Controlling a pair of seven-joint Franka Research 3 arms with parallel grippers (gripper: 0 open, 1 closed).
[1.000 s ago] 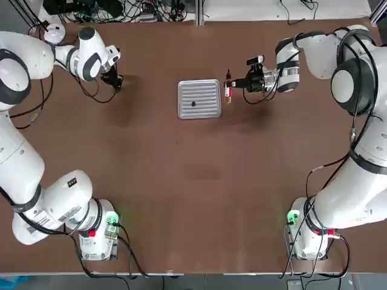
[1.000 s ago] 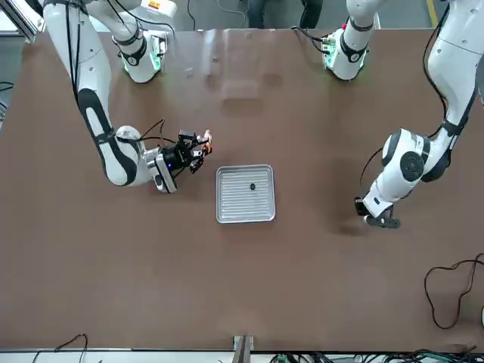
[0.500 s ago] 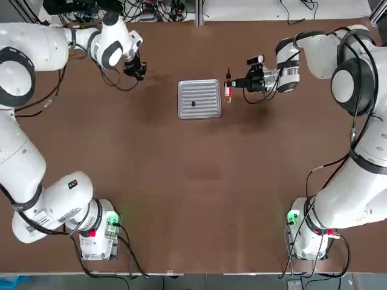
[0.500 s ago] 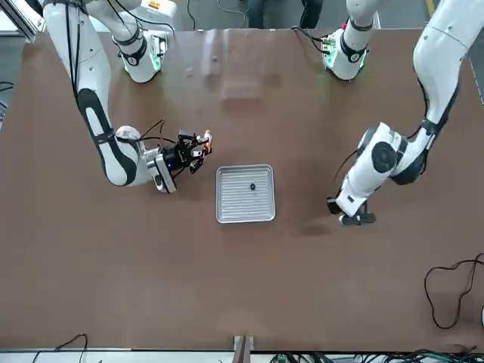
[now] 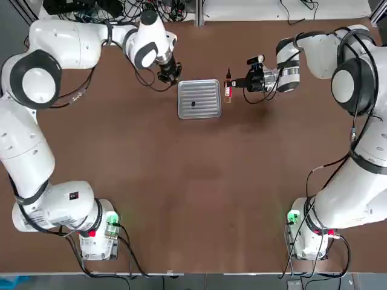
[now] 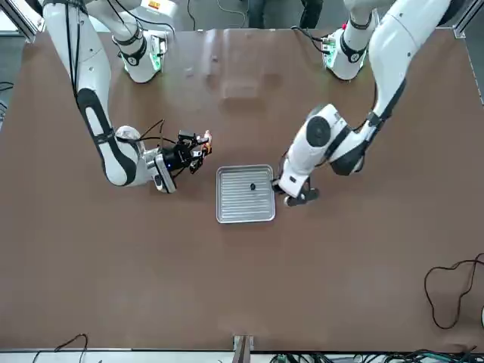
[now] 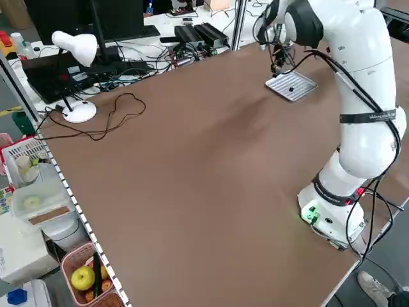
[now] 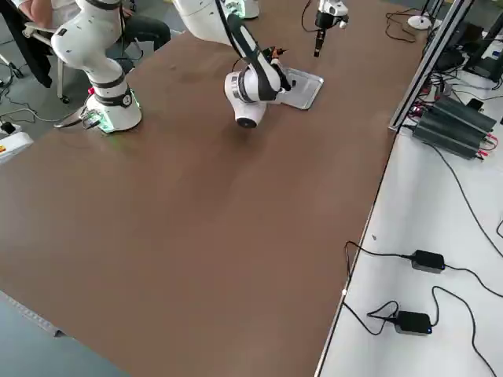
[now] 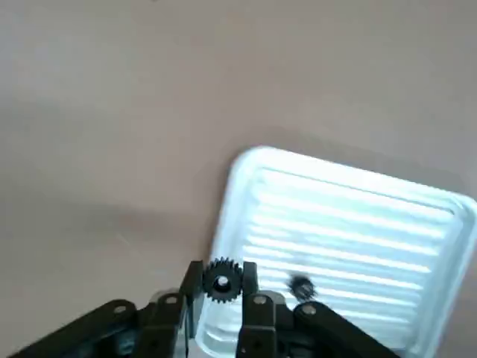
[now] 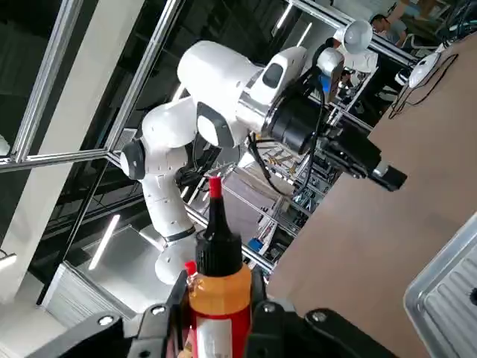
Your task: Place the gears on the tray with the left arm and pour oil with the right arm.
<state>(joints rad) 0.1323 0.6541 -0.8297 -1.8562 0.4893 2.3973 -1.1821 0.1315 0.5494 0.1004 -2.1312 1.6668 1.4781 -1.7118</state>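
The silver ribbed tray (image 5: 199,90) lies at the table's far middle, with one dark gear (image 5: 193,104) on it. My left gripper (image 5: 170,76) hovers at the tray's far left corner. In the left wrist view it (image 9: 221,268) is shut on a second gear (image 9: 221,283), over the tray's (image 9: 350,216) edge; the other gear (image 9: 301,286) lies on the ribs. My right gripper (image 5: 237,85) stays just right of the tray, shut on the oil bottle (image 5: 228,88). The bottle (image 10: 217,291) is tipped between its fingers, cap toward the table's far edge.
Cables and power bricks (image 5: 151,9) lie beyond the table's far edge. A desk lamp (image 7: 75,48) and baskets (image 7: 86,278) stand off the table's left side. Both arm bases (image 5: 97,232) (image 5: 308,229) sit at the near edge, with bare brown table between them.
My left arm has swung from the table's far left corner rightward to the tray's left edge, carrying the gear. The right arm and the bottle have stayed put.
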